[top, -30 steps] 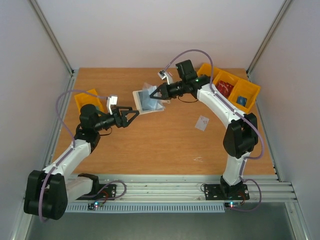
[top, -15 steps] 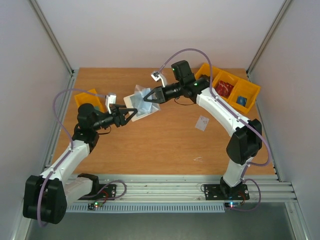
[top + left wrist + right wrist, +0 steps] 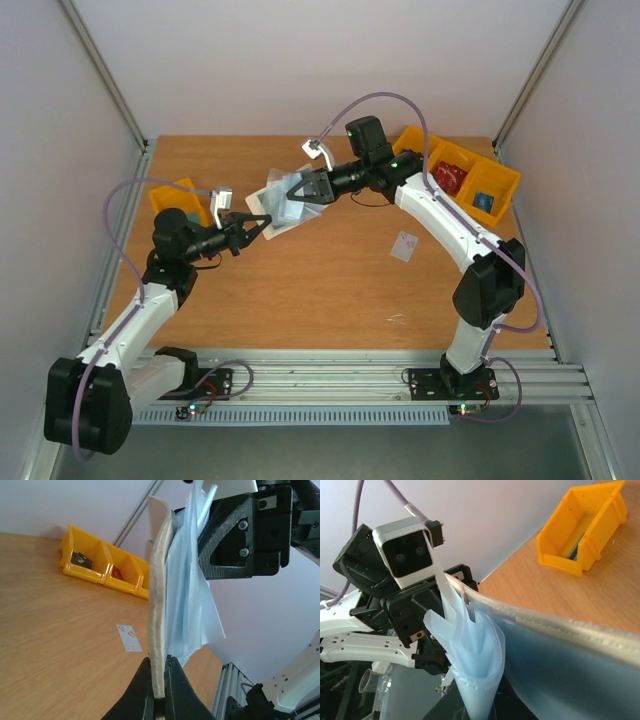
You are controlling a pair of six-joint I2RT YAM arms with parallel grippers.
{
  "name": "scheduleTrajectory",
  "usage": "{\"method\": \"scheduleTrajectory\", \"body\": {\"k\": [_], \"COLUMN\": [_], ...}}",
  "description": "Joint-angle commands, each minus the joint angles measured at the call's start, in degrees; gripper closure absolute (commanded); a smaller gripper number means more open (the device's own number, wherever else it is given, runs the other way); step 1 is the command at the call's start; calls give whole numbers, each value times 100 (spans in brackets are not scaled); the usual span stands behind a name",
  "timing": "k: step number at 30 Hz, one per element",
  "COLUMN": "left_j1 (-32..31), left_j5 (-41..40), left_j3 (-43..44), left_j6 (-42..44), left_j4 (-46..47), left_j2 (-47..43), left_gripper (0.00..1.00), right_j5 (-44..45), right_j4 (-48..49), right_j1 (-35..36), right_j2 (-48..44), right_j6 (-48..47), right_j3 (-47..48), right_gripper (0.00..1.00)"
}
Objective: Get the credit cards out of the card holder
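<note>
Left gripper (image 3: 262,225): pinched narrow on the grey-beige outer edge of the card holder (image 3: 280,198), gripping with its tips only.
Right gripper (image 3: 303,190): clamped on the pale blue pocket layers from the opposite side.
Card holder: held in the air between both arms, left of the yellow bin row (image 3: 505,172).
Whitish card (image 3: 404,246): flat on the table, in front of the bin row.
Red item: in the middle compartment of the yellow bin row.
Slip risk: the shallow left pinch likely lets go if the arms pull apart, dropping the holder.
Tear risk: the right fingers appear to hold pocket film, not a card, so a hard tug may stretch or rip it.
</note>
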Motion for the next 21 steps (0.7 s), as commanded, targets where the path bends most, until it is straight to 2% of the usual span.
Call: {"method": "scheduleTrajectory", "body": {"k": [1,3,7,8,11,14,17,21], "left_j1": [5,5,5,5,5,-15,-117,-224], "left_j5": [-127,-148,-259,-295,-613,-1006,-1192,-1169], "left_j3": [62,77,97,96,131,198,279,274], "left_j6": [125,123,153,160,214,466,925,1055], "left_j4": [42,-28,-124,-155,-444,-904,-1202,-1108], "left_j2": [-97,-112,-158,-166,-192,-231,-265,-273], "left_gripper": [100,100,100,100,100,100,100,100], "right_j5": [-191,80,147,167,847,1908,2278,2580], "right_j4": [11,-58,-95,-143,-488,-940,-970,-790], "right_j1": [23,-13,-92,-92,-93,-57,148,545], "right_j2": [-73,-75,-17,7,46,83,89,169], "right_j6": [-90,-100,-43,-53,-171,-307,-406,-377], "right_j3": [196,181,154,172,295,501,574,580], "right_gripper": [96,91,90,86,56,37,4,1]}}
